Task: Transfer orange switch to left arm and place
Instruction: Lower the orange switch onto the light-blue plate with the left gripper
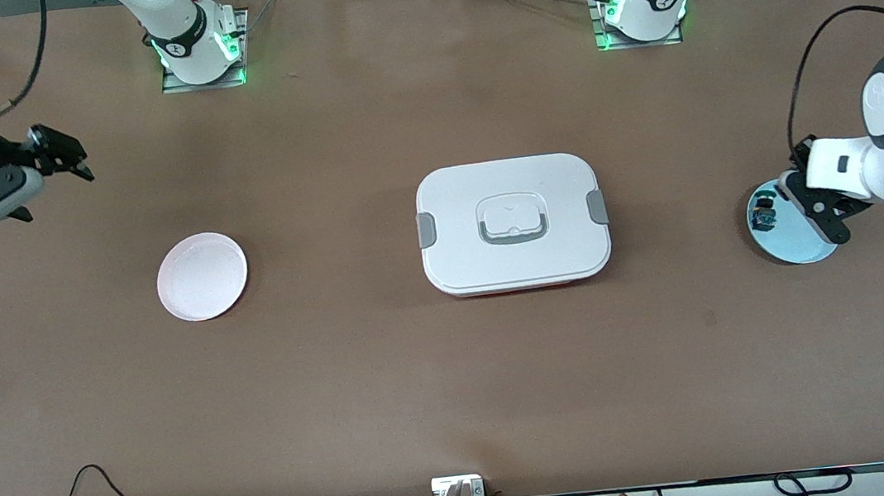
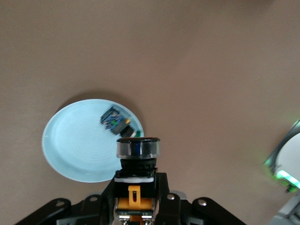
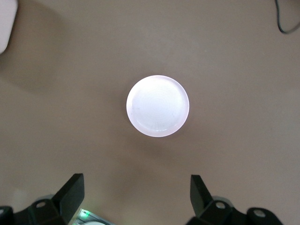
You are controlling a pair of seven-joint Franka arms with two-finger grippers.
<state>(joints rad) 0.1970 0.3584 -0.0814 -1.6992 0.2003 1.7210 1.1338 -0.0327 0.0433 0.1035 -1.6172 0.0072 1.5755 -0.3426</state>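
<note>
Two hands are working: the left hand (image 2: 135, 206) is gripping the switch (image 2: 137, 161) over the blue plate (image 1: 792, 237); the right hand (image 3: 136, 192) is waiting wide open, empty, above the pink plate (image 1: 202, 276). A low crossing risks clipping the box (image 1: 512, 223); a poor handover risks dropping it on the bench (image 1: 457, 379).

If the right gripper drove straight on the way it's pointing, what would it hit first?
Likely the pink plate: it sits centred ahead of the open right gripper in its wrist view, nothing between. From the front the gripper hangs toward the right arm's end; depth is uncertain.
</note>
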